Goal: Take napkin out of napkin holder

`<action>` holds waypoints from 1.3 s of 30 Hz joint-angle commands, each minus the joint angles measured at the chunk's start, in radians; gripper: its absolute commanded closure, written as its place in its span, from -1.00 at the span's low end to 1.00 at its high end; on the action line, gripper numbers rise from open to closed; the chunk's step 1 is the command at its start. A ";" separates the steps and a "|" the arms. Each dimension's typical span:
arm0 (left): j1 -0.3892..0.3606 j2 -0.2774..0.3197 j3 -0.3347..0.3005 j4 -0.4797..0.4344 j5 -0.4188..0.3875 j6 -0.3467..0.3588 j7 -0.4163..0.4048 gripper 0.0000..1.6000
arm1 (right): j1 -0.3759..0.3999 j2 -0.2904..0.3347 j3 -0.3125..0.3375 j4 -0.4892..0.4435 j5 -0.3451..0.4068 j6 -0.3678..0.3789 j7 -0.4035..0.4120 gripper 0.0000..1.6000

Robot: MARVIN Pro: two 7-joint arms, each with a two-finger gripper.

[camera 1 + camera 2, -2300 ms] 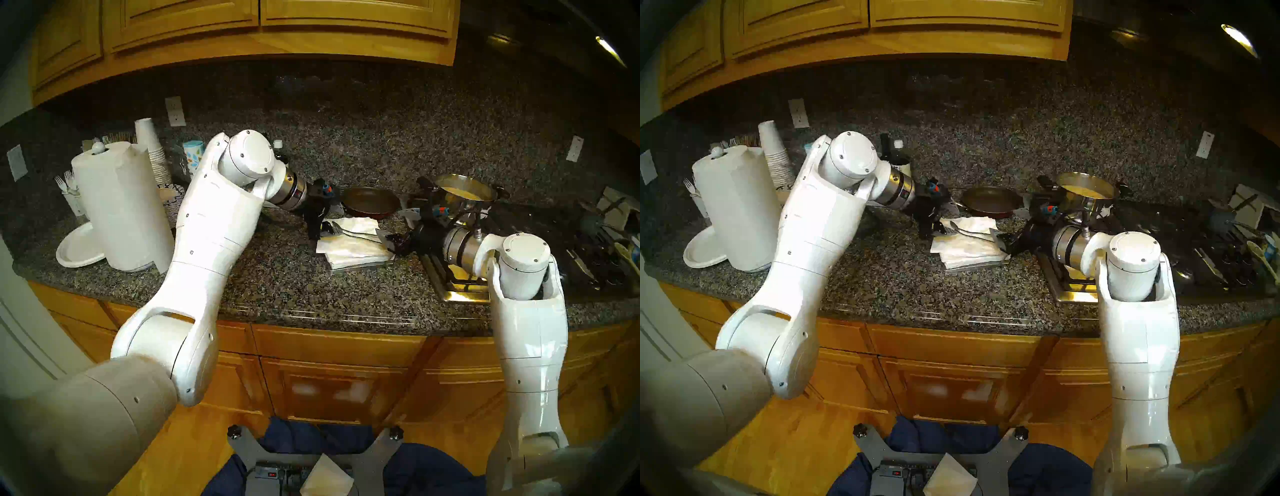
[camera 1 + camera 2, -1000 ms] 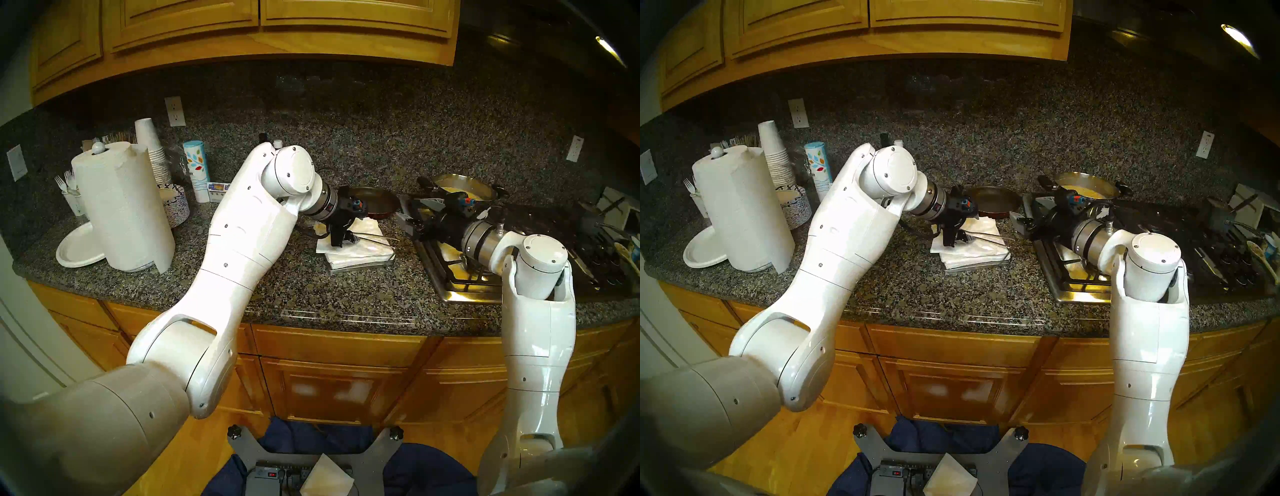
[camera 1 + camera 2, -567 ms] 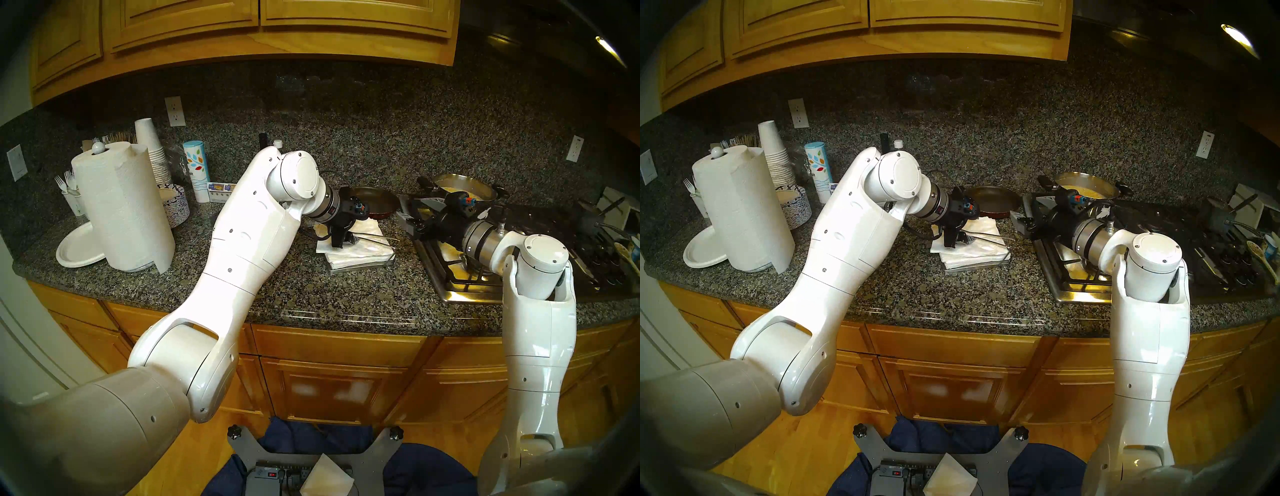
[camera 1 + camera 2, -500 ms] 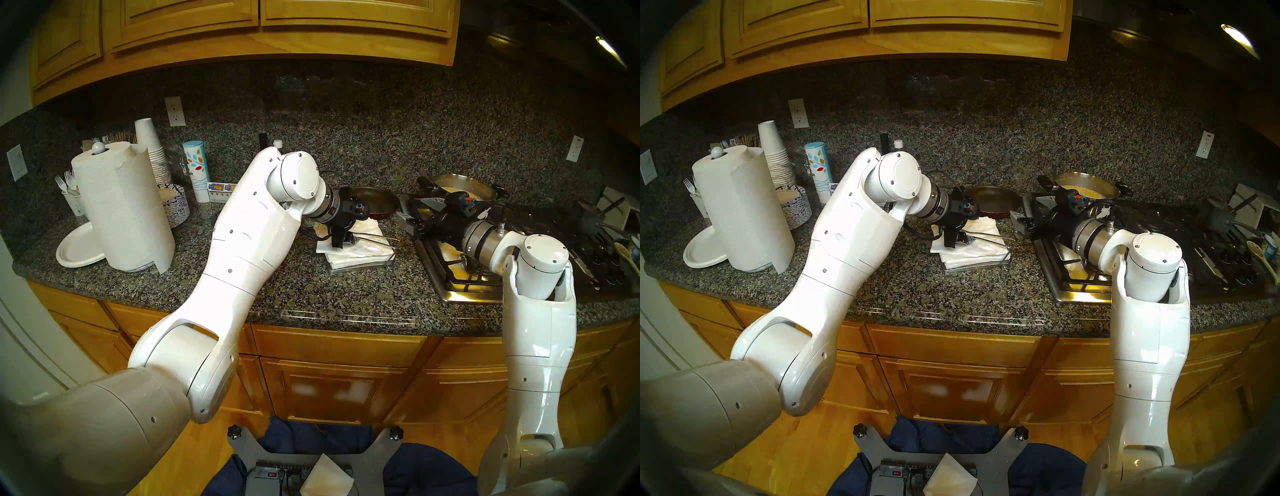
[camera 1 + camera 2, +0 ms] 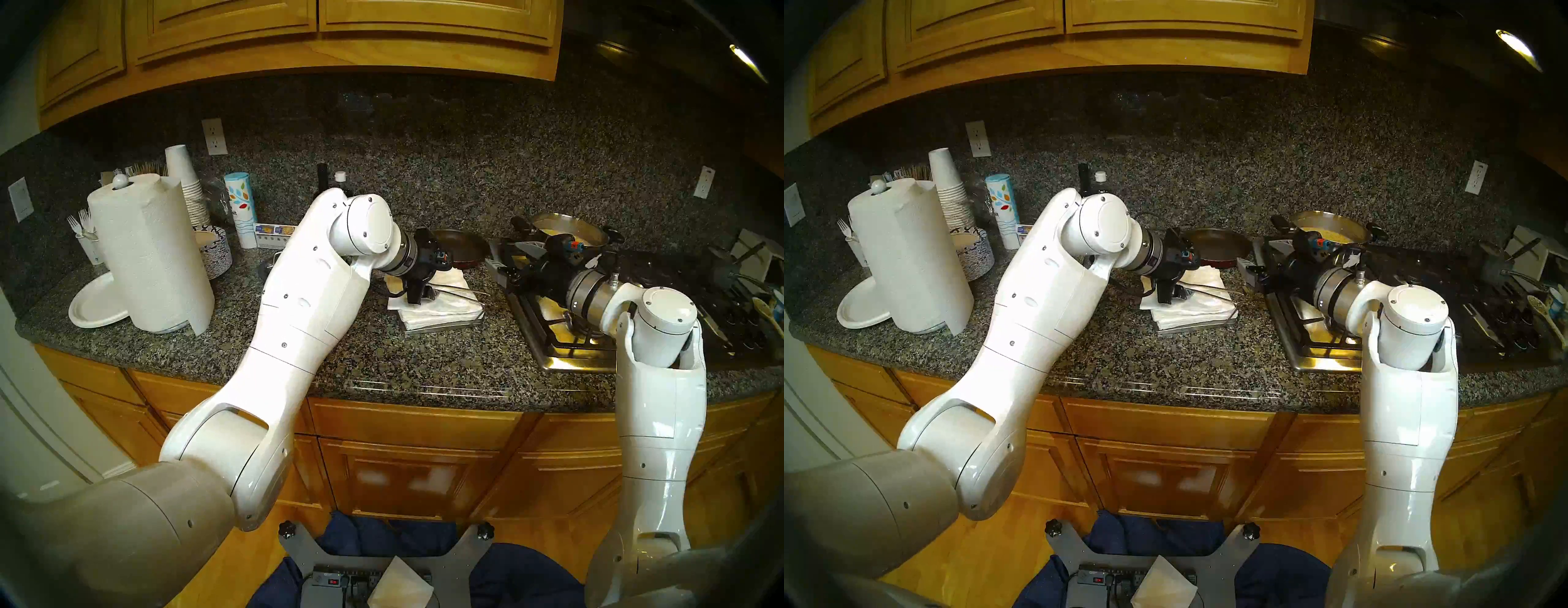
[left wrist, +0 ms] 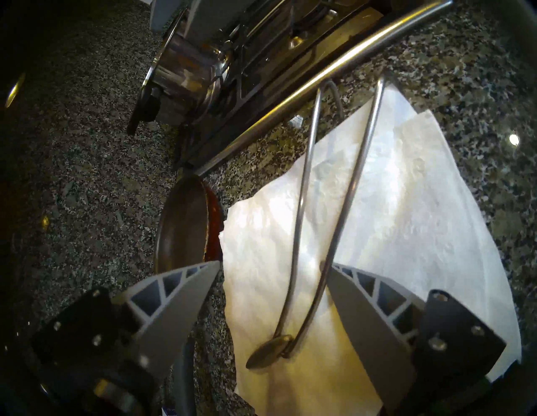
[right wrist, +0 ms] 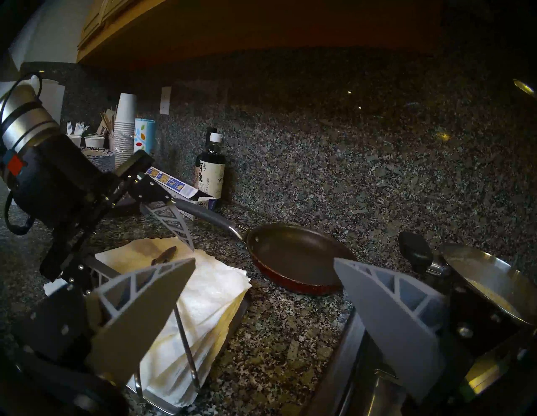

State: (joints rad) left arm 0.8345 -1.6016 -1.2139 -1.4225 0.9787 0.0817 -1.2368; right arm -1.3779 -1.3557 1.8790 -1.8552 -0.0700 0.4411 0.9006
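Left wrist view: my left gripper point(image 6: 273, 267) gapes over the crinkled white napkin point(image 6: 386, 220), pinned beneath the steel napkin holder point(image 7: 162, 402) and its leaf-tipped wire arm point(image 6: 302, 209). My right gripper point(image 7: 264, 261) also gapes, empty.

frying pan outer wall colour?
Dark red outside on the frying pan, dark brown-black inside; the right wrist view shows it best.
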 commanded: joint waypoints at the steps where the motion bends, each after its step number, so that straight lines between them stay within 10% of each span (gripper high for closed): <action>1: -0.006 -0.024 -0.014 -0.082 -0.012 0.005 0.031 -0.73 | 0.024 0.002 -0.003 -0.033 0.008 -0.002 0.005 -1.00; 39: -0.008 -0.121 -0.028 -0.115 -0.052 0.009 0.134 -0.80 | 0.025 0.008 0.081 -0.056 0.000 -0.013 -0.054 -1.00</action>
State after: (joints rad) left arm 0.8690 -1.6764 -1.2390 -1.4969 0.9432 0.0876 -1.1248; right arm -1.3774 -1.3547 1.9284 -1.8722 -0.0699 0.4373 0.8669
